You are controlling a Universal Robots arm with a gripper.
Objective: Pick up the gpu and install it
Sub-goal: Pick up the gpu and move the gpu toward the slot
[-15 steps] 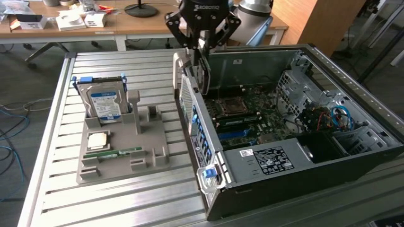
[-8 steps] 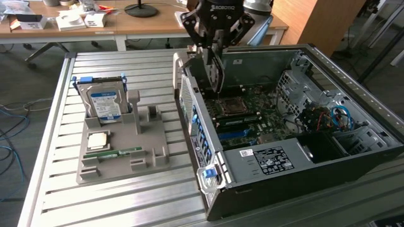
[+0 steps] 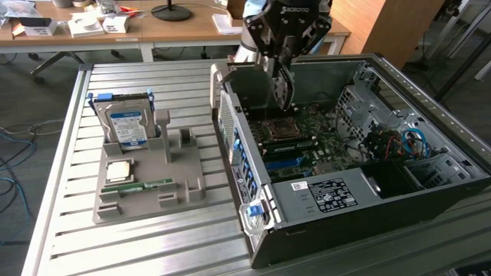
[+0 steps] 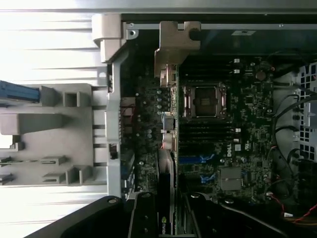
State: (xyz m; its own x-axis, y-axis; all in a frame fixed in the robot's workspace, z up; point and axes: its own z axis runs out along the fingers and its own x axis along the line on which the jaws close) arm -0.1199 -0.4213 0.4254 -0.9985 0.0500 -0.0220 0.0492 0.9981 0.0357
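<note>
Clearly the gpu (image 3: pixel 282 92) is in the air. It hangs in the upper middle of the exterior view, inside the open case, thin edge toward the camera. The gripper (image 3: pixel 286 57) has its jaws clamped on the card's upper part. In the wrist view the card runs as a narrow dark strip out from between the two black fingers (image 4: pixel 143 218) and ends in its pale metal end bracket (image 4: pixel 173 47).

Beneath it lies the motherboard (image 3: pixel 326 135). The card's lower end hovers near the processor socket (image 3: pixel 280 129), and I judge it apart from the board, not seated. The blue slots (image 3: pixel 286 164) sit lower in the frame, near the card but not under it. Around all this stands the case (image 3: pixel 345 230), its side open upward, taking up the exterior view's right. At the exterior view's left, well apart from the case, a grey holder (image 3: pixel 146 204) on the slatted table (image 3: pixel 153 247) holds the hard drive (image 3: pixel 126 126) upright and the memory stick (image 3: pixel 139 185) lying flat.

So the pick-up looks done, and the step in hand is the placing part of the install. As I judge it, that step calls for the card's connector edge to be lined up over a slot, with the bracket toward the case's rear wall. It then needs a straight, square press down. Which way the connector edge faces now I cannot tell.
</note>
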